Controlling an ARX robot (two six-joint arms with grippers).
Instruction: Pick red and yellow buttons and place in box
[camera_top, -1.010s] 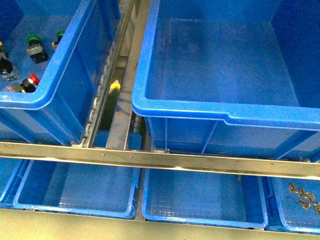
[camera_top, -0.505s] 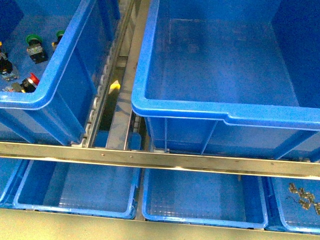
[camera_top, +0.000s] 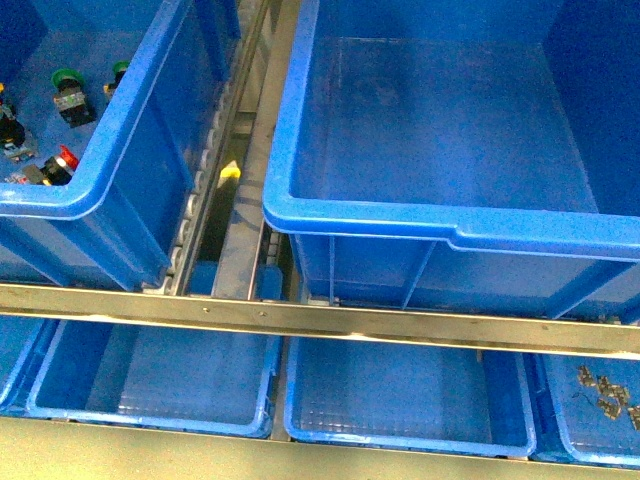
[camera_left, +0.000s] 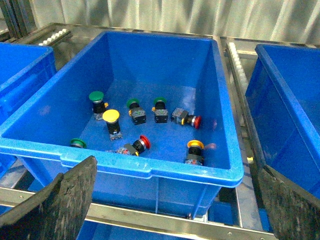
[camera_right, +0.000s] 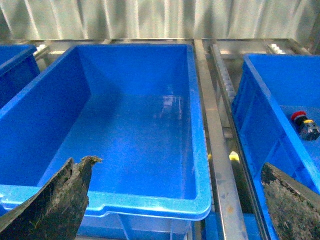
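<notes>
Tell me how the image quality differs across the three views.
Front view: grainy, oversaturated blue, with glare on the box rim and steel rail. Left wrist view: sharpest, evenly lit, buttons clear; left gripper fingers dark, underlit. Right wrist view: soft sheen on the box floor, right gripper fingers equally dark.

A metal rack (camera_top: 330, 322) carried the box (camera_top: 360, 222) and a second crate (camera_top: 100, 195) side by side. Shallow trays (camera_top: 400, 390) sat below its rail.

Plain blue box (camera_top: 360, 218); blue crate (camera_left: 150, 169) holding a red button (camera_left: 144, 142), yellow button (camera_left: 111, 116), green buttons (camera_left: 96, 96), all dark-bodied; silver rail (camera_top: 300, 318)
</notes>
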